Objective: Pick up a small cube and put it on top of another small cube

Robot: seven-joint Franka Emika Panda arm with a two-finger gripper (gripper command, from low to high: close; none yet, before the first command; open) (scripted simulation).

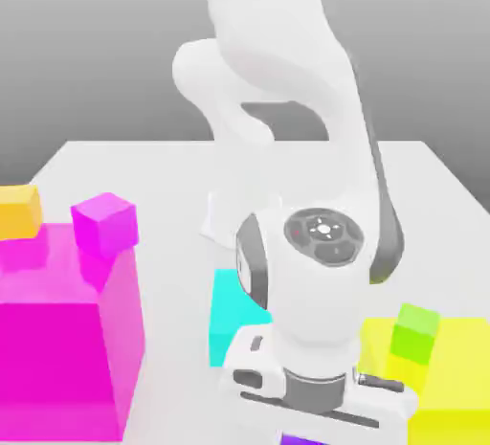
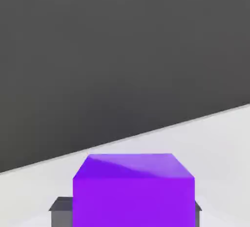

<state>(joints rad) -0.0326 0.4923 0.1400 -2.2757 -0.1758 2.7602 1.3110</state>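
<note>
Items on the white table (image 1: 172,161), counted.

Small cubes, four:
- One violet-purple small cube (image 2: 133,190), sitting between the dark finger pads (image 2: 61,211) in the hand view; a sliver of it is showing under the hand at the lower edge of the exterior view (image 1: 308,440).
- One orange-yellow small cube (image 1: 19,211), resting on top of the big magenta block at the exterior view's left edge.
- One pinkish-magenta small cube (image 1: 105,223), sitting on the same block, just beside the orange-yellow one, toward the exterior view's right.
- One lime-green small cube (image 1: 416,330), sitting on the big yellow block.

Big blocks, three:
- One big magenta block (image 1: 62,338), at the exterior view's left.
- One big yellow block (image 1: 459,376), at the exterior view's right.
- One cyan block (image 1: 230,314), partly hidden behind the arm.

Arm, one: a white Panda arm (image 1: 287,79), reaching down at the front of the table, between the magenta and yellow blocks.

Gripper (image 2: 124,211), one: pinching the violet-purple small cube, a pad showing at each side of it. Whether the cube is resting on the table or lifted cannot be told.
</note>
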